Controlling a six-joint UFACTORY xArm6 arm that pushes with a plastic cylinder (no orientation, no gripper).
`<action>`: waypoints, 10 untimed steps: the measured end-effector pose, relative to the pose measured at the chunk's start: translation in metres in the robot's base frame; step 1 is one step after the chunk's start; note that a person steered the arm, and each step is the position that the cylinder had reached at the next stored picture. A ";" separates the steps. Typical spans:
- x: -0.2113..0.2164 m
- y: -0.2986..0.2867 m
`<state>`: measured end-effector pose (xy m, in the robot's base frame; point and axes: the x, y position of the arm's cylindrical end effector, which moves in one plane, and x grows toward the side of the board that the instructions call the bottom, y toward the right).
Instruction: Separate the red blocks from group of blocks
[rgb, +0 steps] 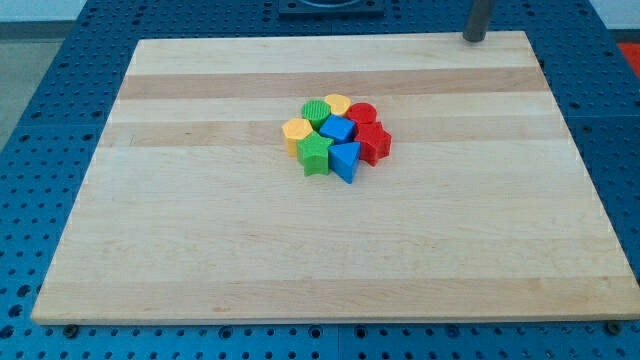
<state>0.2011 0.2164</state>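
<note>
A tight cluster of blocks sits a little above the middle of the wooden board (200, 250). On the cluster's right side are the red round block (362, 113) and, below it, the red star-like block (373, 142). Touching them are the blue block (338, 129) and the blue triangular block (345, 158). The green star block (315, 154), the green round block (316, 111), the yellow hexagon block (297, 131) and the yellow block (337, 103) fill the left and top. My tip (473, 39) rests at the board's top edge on the view's right, far from the cluster.
The board lies on a blue perforated table (40, 150) that surrounds it on all sides. A dark fixture (330, 8) shows at the view's top centre beyond the board.
</note>
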 end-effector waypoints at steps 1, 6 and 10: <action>0.009 0.000; 0.062 -0.121; 0.104 -0.173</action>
<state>0.3056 0.0431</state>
